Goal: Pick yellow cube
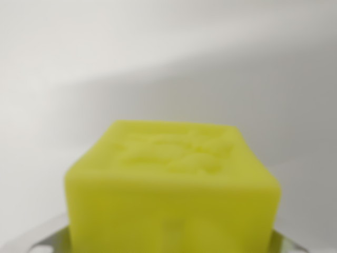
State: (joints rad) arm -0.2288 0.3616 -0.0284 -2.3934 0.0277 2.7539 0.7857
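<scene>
Plain white surface (79,63) fills the blurred background. From the wrist view's left, a metallic gripper (168,245) edge flanks the yellow cube (174,190), which sits low and central; whether the jaws clamp it cannot be told. A loose hold risks dropping it.

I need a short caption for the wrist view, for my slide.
Blurred close-up of the yellow cube filling the lower frame, with metallic parts at the bottom corners and a pale plain background behind.

Single wrist camera, very close behind yellow cube (172,192) (blurred), facing plain white surface (158,63).
</scene>
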